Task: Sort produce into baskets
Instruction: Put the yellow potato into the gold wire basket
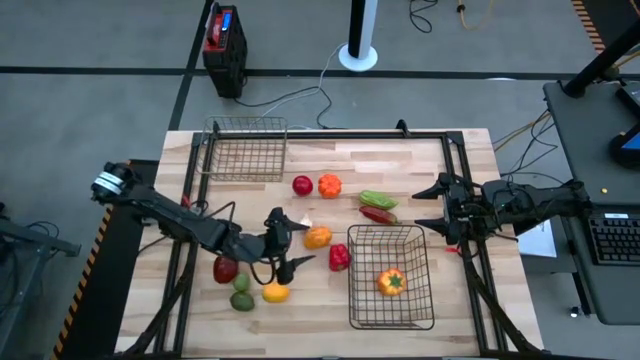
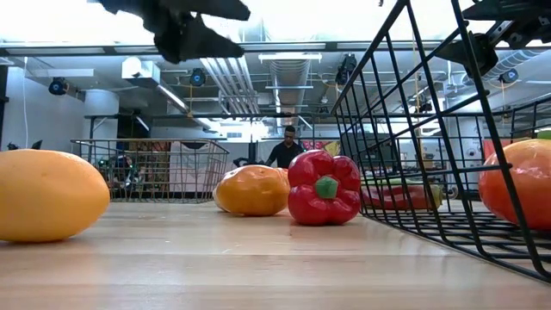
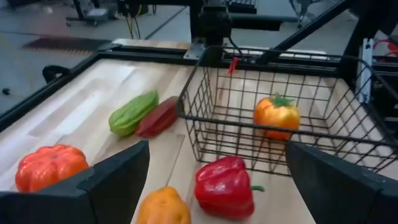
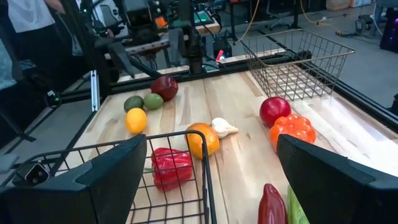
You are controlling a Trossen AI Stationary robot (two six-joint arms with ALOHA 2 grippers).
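Red pepper [image 1: 339, 257] just beyond open left jaws, untouched

The table [image 1: 330, 300] is pale wood in jointed strips, smooth with a soft satin sheen. Both baskets — the far one [image 1: 245, 150] bronze-grey and the near one [image 1: 392, 310] black — are thin wire mesh, slightly shiny. The red pepper [image 3: 224, 186] looks like glossy moulded plastic with bright highlights; the orange fruit [image 2: 252, 190] and the lemon [image 2: 47, 195] beside it are duller, faintly pebbled. The garlic [image 4: 222, 127] is matt white. The left gripper [image 1: 287, 243] and the right gripper [image 1: 433, 207] have fingers [image 3: 112, 186] of dark matt plastic — no shine.
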